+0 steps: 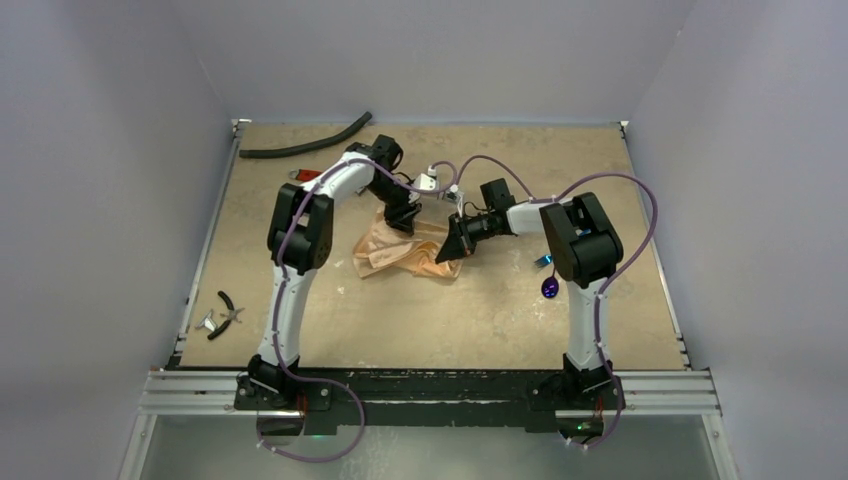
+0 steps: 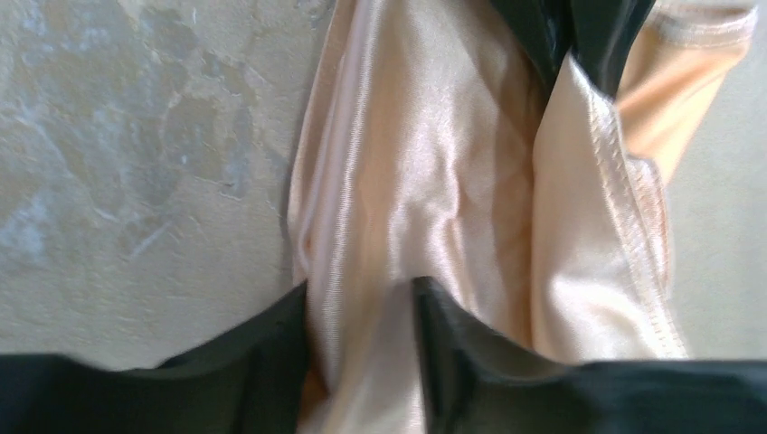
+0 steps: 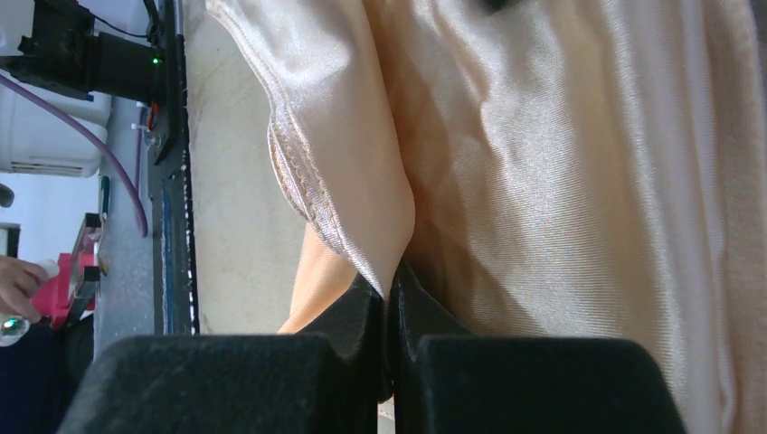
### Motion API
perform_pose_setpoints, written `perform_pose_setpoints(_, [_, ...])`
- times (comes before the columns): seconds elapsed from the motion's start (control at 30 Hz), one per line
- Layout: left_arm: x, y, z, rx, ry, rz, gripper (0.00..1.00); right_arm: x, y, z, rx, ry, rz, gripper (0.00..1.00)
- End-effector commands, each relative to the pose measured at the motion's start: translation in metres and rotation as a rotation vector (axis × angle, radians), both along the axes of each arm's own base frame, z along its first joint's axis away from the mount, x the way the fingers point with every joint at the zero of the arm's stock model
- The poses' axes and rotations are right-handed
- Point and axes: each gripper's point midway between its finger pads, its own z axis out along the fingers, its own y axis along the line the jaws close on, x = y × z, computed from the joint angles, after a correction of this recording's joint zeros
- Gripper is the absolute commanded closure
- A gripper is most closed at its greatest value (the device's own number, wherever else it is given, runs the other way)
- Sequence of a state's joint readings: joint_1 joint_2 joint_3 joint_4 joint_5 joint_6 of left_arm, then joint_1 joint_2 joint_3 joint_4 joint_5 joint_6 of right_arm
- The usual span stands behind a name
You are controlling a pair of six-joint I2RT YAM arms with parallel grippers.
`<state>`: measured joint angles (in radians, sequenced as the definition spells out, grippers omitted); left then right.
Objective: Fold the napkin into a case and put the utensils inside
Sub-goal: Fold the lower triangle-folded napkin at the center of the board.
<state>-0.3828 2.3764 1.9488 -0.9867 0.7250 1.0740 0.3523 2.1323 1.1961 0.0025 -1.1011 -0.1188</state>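
The peach-orange napkin [image 1: 400, 254] lies crumpled at mid-table between both arms. My left gripper [image 1: 404, 221] is at its back edge, near the middle; in the left wrist view a bunched fold of the napkin [image 2: 425, 163] fills the gap between the fingers of the left gripper [image 2: 360, 294], which is open around it. My right gripper [image 1: 456, 247] is at the cloth's right end. Seen from the right wrist, the right gripper [image 3: 391, 276] pinches a hemmed edge of the napkin [image 3: 543, 163]. A blue fork [image 1: 543, 261] and a purple spoon [image 1: 549, 288] lie to the right, beside the right arm.
A curved black hose [image 1: 305, 146] lies at the back left, with a red-handled wrench [image 1: 305, 175] behind the left arm. Pliers [image 1: 222, 312] sit near the left edge. Metal rails [image 1: 430, 392] run along the near edge.
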Motion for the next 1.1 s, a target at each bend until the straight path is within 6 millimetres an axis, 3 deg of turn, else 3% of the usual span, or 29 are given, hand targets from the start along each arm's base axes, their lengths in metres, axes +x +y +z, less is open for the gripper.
perform_pose_setpoints(0.0, [-0.007, 0.02, -0.012, 0.109, 0.045, 0.064, 0.45, -0.002, -0.013, -0.023, -0.12, 0.033, -0.05, 1.0])
perform_pose_setpoints(0.1, [0.021, 0.022, 0.027, 0.059, -0.045, 0.155, 0.34, -0.001, -0.014, -0.025, -0.135, 0.035, -0.054, 1.0])
perform_pose_setpoints(0.2, [0.026, 0.026, 0.064, 0.024, -0.067, 0.195, 0.23, -0.001, -0.015, -0.027, -0.144, 0.038, -0.059, 1.0])
perform_pose_setpoints(0.27, [0.015, 0.026, 0.085, 0.007, -0.059, 0.181, 0.12, -0.001, -0.016, -0.028, -0.149, 0.039, -0.063, 1.0])
perform_pose_setpoints(0.43, [-0.036, 0.019, 0.108, -0.03, -0.017, 0.138, 0.06, -0.001, -0.014, -0.026, -0.139, 0.032, -0.076, 1.0])
perform_pose_setpoints(0.5, [-0.045, 0.015, 0.115, -0.057, -0.009, 0.156, 0.05, -0.001, -0.014, -0.026, -0.139, 0.033, -0.077, 1.0])
perform_pose_setpoints(0.6, [-0.068, 0.007, 0.112, -0.05, 0.02, 0.131, 0.03, 0.0, -0.015, -0.026, -0.143, 0.031, -0.081, 1.0])
perform_pose_setpoints(0.73, [-0.097, -0.005, 0.08, 0.042, -0.05, 0.077, 0.02, -0.003, -0.016, -0.024, -0.144, 0.027, -0.08, 1.0])
perform_pose_setpoints(0.87, [-0.074, -0.014, 0.068, 0.085, -0.279, 0.162, 0.01, -0.006, -0.017, -0.024, -0.141, 0.025, -0.078, 1.0])
perform_pose_setpoints(1.07, [-0.051, -0.021, 0.069, 0.106, -0.365, 0.216, 0.02, -0.007, -0.017, -0.025, -0.136, 0.027, -0.075, 1.0])
